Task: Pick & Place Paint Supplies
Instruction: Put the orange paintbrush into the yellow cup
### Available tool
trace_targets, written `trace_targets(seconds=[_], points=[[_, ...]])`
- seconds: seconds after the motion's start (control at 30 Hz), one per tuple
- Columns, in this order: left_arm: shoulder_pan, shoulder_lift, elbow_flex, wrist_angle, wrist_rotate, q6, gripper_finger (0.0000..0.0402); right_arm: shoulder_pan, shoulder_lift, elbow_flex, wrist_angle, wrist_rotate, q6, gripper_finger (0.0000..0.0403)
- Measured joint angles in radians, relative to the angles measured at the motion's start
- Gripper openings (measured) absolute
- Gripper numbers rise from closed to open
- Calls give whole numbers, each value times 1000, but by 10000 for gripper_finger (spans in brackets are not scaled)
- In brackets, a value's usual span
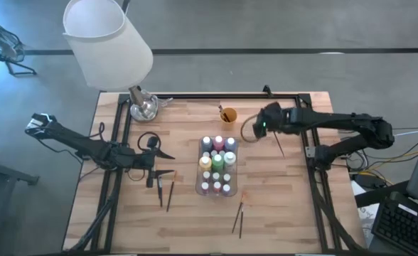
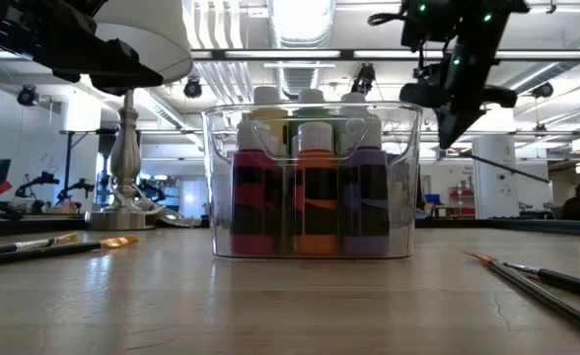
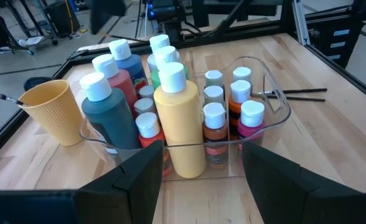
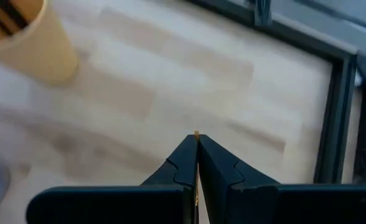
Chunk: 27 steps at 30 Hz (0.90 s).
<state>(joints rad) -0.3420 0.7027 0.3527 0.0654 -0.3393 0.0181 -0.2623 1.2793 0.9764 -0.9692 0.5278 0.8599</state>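
Observation:
A clear tray (image 1: 198, 171) at the table's middle holds several upright paint bottles (image 1: 217, 165), also seen in the left wrist view (image 3: 177, 118). My left gripper (image 1: 169, 163) stands open just left of the tray (image 3: 276, 112), above the table and touching nothing. My right gripper (image 1: 261, 129) hangs to the right of the orange cup (image 1: 228, 114), shut on a thin paintbrush (image 1: 279, 146). The cup (image 3: 49, 112) holds a brush. Two brushes (image 1: 165, 193) lie on the table left of the tray and two more (image 1: 238, 217) near the front. My right gripper pinches the paintbrush between its two shut fingers, close to one end: a small orange tip (image 4: 196, 134) pokes out just past the fingertips. The fingers slant downward. The rest of the brush (image 2: 512, 170) trails toward the table's front, lifted clear of the table.
A lamp with a white shade (image 1: 108, 41) and a metal base (image 1: 143, 107) stands at the far left corner. A black frame (image 1: 315, 142) runs along the table's edges. Bare wood lies right of the tray.

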Motion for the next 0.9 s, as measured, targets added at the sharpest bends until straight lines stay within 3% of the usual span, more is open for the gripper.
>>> trace_targets(seconds=[0.4,0.77,0.9], points=[[0,0,0,0,0,0,222,-244,1,4,514,-44,-509,8],[0,0,0,0,0,0,222,-262,1,4,944,-227,-793,8],[0,0,0,0,0,0,222,-262,1,-4,1047,-362,-848,8]])
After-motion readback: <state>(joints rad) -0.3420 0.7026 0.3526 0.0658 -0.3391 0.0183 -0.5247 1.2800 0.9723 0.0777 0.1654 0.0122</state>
